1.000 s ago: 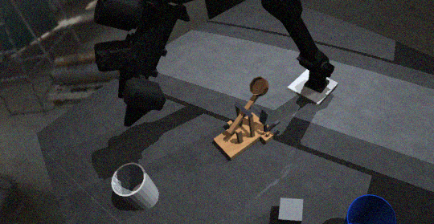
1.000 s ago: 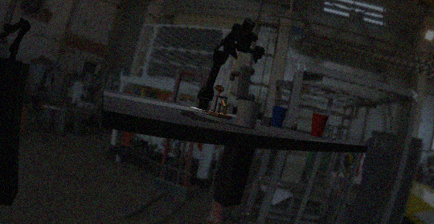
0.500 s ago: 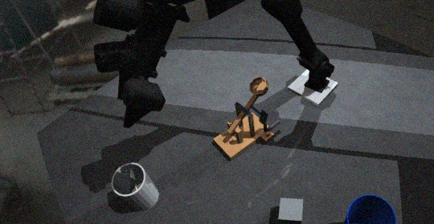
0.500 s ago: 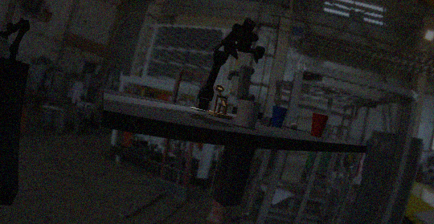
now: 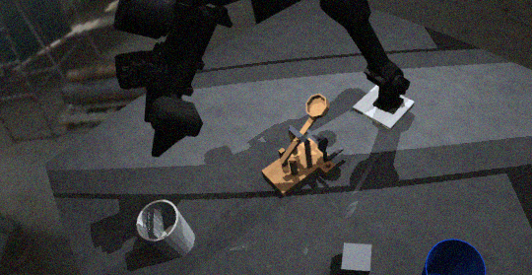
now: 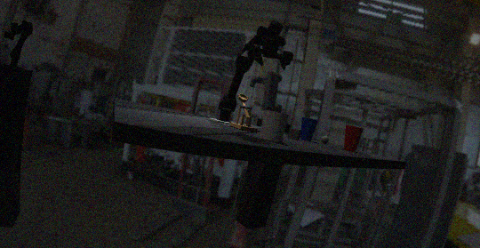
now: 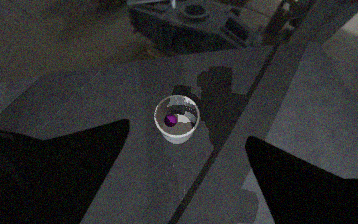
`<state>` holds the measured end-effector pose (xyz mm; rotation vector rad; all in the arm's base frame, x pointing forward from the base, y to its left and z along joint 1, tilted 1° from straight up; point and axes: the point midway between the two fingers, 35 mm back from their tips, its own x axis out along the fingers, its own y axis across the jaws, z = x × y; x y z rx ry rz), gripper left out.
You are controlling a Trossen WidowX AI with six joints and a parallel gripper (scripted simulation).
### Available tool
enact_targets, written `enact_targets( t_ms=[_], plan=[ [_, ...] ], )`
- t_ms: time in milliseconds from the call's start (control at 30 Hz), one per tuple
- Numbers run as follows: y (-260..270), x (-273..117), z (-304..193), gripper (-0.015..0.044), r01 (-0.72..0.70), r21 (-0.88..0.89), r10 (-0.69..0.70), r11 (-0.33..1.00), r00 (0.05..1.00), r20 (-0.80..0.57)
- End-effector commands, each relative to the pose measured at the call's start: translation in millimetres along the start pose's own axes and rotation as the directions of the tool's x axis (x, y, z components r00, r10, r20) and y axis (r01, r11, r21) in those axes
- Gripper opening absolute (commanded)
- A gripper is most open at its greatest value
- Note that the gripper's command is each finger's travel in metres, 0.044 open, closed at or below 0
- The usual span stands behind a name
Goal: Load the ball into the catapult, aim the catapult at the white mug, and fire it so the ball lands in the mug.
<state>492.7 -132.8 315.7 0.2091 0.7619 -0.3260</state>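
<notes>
The white mug (image 5: 183,237) (image 6: 272,129) (image 7: 178,140) stands upright at the front left in the top view. In the wrist view a purple ball (image 7: 170,120) lies inside the mug. The wooden catapult (image 5: 282,178) (image 6: 244,126) stands right of and behind the mug in the top view, its arm raised and its round cup (image 5: 316,105) empty. My gripper (image 5: 172,128) (image 7: 189,133) is open and empty, high above the table and to the left of the catapult. The mug shows between its fingers from far above, and nothing touches the catapult.
The arm's base stands on a white plate (image 5: 365,107) behind the catapult. A pale block (image 5: 357,256) and a blue cup (image 5: 454,258) (image 6: 308,129) are at the front right in the top view. A red cup (image 6: 353,138) stands near the table's right end in the exterior view.
</notes>
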Motion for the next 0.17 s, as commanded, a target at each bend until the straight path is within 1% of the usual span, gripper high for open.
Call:
enact_targets(
  t_ms=[0,133],
  plan=[
    [0.0,0.0,0.0,0.044,0.0,0.0,0.0,1.0,1.0,0.0],
    [0.0,0.0,0.0,0.044,0.0,0.0,0.0,1.0,1.0,0.0]
  ],
)
